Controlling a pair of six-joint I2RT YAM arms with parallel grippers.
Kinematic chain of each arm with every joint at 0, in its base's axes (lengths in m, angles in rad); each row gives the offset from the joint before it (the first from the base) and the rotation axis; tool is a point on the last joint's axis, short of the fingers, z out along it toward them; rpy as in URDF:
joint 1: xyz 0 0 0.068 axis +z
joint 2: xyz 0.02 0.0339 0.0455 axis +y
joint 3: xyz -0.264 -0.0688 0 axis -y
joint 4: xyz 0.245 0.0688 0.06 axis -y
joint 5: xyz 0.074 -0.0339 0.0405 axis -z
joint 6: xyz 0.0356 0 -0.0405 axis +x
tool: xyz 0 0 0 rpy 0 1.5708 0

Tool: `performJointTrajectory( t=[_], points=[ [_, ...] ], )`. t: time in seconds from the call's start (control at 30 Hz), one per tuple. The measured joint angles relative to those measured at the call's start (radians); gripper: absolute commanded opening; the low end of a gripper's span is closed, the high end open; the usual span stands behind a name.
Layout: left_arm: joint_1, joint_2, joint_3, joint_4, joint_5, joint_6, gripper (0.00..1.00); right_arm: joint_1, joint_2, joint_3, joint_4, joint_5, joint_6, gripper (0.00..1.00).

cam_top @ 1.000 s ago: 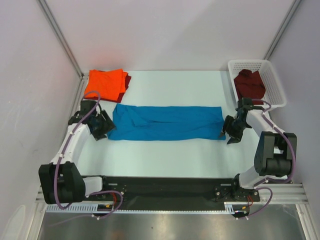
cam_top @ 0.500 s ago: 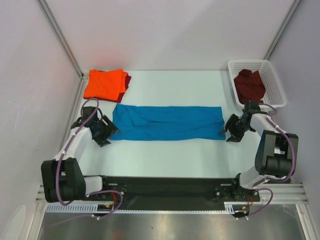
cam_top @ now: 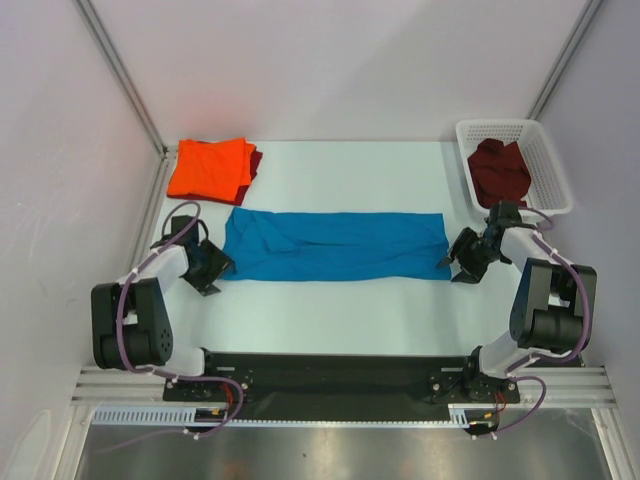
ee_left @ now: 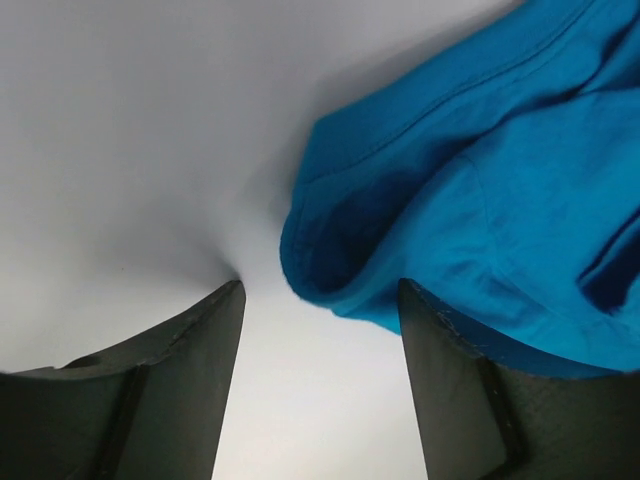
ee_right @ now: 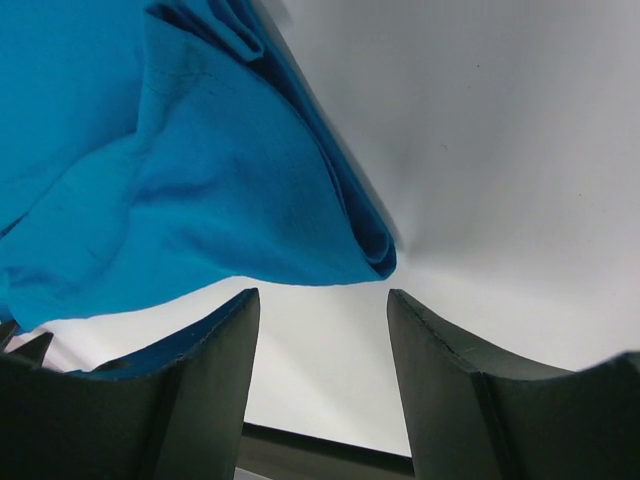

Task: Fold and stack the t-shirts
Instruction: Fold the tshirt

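Note:
A bright blue t-shirt [cam_top: 335,245] lies folded into a long strip across the middle of the table. My left gripper [cam_top: 215,268] is open and low at the strip's near left corner [ee_left: 330,250], with the cloth edge just ahead of its fingers. My right gripper [cam_top: 455,262] is open and low at the strip's near right corner [ee_right: 370,245]. Neither holds cloth. A folded orange t-shirt [cam_top: 208,167] lies on a dark maroon one [cam_top: 254,160] at the back left. Another maroon t-shirt [cam_top: 498,168] sits in the white basket [cam_top: 550,165].
The white lattice basket stands at the back right against the wall. Grey enclosure walls close in the table on the left, back and right. A black rail [cam_top: 330,375] runs along the near edge between the arm bases.
My left gripper has moved down and toward the near left corner of the blue strip, its arm folding back. My right gripper has shifted slightly right and lower by the right corner.

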Motion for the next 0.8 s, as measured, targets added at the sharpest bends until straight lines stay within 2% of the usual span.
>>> performJointTrajectory(
  t=[0.23, 0.47, 0.67, 0.7, 0.8],
  points=[
    [0.004, 0.060, 0.038, 0.060, 0.005, 0.000, 0.62, -0.001, 0.021, -0.002, 0.014, -0.002, 0.006, 0.58],
    [0.007, 0.080, 0.046, 0.085, -0.001, 0.008, 0.47, -0.001, 0.024, -0.008, 0.027, -0.002, 0.023, 0.56],
    [0.009, 0.087, 0.048, 0.087, -0.005, 0.019, 0.39, -0.001, 0.023, -0.017, 0.023, 0.023, 0.031, 0.54],
    [0.009, 0.089, 0.049, 0.088, -0.005, 0.021, 0.31, -0.001, 0.023, -0.024, 0.023, 0.028, 0.032, 0.54],
    [0.009, 0.099, 0.053, 0.088, -0.005, 0.030, 0.24, -0.003, 0.023, -0.042, 0.015, 0.040, 0.033, 0.54]
  ],
)
